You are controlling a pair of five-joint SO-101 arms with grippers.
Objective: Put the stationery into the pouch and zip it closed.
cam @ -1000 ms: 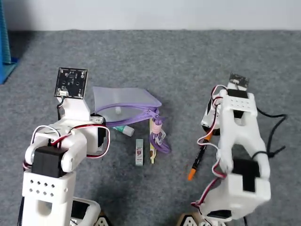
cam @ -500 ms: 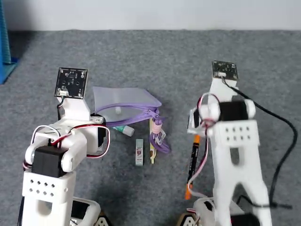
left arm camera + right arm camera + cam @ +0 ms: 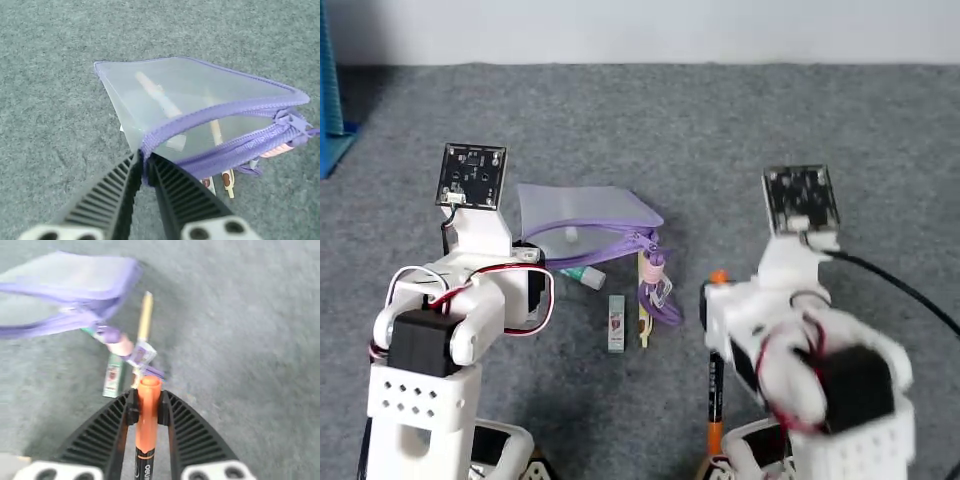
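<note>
Clenching the left tool (image 3: 145, 162) on the zipper edge of the purple pouch (image 3: 190, 100), holding its mouth agape. Grasping an orange marker (image 3: 148, 382) in the right tool (image 3: 148, 399), at four o'clock from the pouch on the grey tabletop (image 3: 720, 120). Seeing a pencil (image 3: 644, 300) and perhaps an eraser (image 3: 616, 323) lying loose at nine o'clock of the marker.

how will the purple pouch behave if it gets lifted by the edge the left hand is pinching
Probably floppy: the pouch looks like thin clear film, and its zipper rim bows away from where the left hand pinches it. Likely light for its size, being mostly hollow. Held by one corner, the open mouth may sag.
</note>
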